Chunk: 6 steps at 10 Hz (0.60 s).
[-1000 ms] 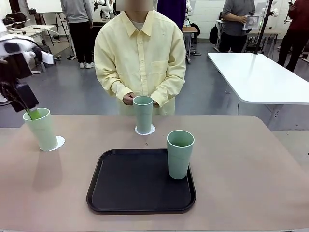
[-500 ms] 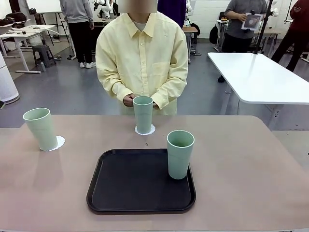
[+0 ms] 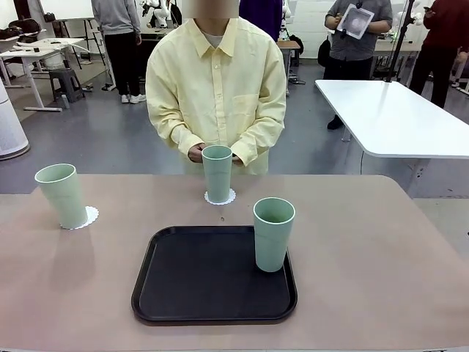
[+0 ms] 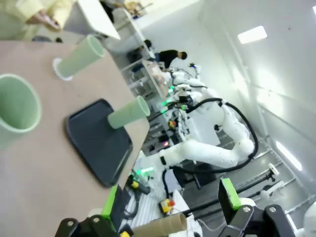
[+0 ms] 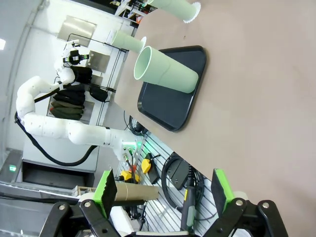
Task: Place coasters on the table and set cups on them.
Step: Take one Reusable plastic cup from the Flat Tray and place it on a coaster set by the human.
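Cups (image 3: 274, 233) unmoved, left tool (image 4: 169, 197) withdrawn (jaws wide)

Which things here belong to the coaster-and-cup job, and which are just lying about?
Job:
- left cup on left coaster
- middle cup on middle coaster
- third cup, standing in the tray, no coaster seen under it
- table

Lying about:
- tray
- white table

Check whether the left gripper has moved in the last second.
Yes. The left gripper was at the rim of the left cup on its coaster; it has drawn back leftward, away from it, fingers open.
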{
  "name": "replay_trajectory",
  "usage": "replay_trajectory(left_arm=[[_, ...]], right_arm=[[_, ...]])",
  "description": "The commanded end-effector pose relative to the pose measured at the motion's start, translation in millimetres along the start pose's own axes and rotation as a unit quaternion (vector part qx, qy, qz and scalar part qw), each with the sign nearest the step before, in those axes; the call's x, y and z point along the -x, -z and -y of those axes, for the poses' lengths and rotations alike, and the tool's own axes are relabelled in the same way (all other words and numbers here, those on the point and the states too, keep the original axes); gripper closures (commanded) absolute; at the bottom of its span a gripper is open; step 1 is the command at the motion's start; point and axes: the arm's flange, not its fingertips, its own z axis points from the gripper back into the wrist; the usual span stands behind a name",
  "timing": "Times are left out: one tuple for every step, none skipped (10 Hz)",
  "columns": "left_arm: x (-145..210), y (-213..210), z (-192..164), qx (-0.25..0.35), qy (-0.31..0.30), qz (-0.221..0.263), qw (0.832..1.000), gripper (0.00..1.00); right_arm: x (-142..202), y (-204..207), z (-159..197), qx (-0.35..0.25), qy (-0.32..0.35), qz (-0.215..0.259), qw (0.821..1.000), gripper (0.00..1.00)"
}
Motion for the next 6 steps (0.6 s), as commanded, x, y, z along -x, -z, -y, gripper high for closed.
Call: replay_trajectory(left_arm=[[-7.3, 0.1, 6.2, -0.04, -0.006, -0.013, 0.999, 0.0], [-4.7, -0.1, 7.2, -0.052, -0.008, -0.024, 0.998, 0.0], [-5.9, 0.5, 7.7, -0.063, -0.01, -0.033, 0.997, 0.0], [-6.9, 0.0, 7.6, -0.066, -0.013, -0.035, 0.997, 0.0], [-6.8, 0.7, 5.6, -0.074, -0.016, -0.049, 0.996, 0.0], [-7.2, 1.4, 5.5, -0.08, -0.018, -0.056, 0.995, 0.0]], right_arm=[[-0.7, 0.4, 0.0, -0.007, -0.001, 0.001, 1.0, 0.0], [-0.7, 0.4, 0.0, -0.007, -0.001, 0.001, 1.0, 0.0], [-0.7, 0.4, 0.0, -0.007, -0.001, 0.001, 1.0, 0.0], [-0.7, 0.4, 0.0, -0.007, -0.001, 0.001, 1.0, 0.0], [-0.7, 0.4, 0.0, -0.007, -0.001, 0.001, 1.0, 0.0], [-0.7, 0.4, 0.0, -0.007, -0.001, 0.001, 1.0, 0.0]])
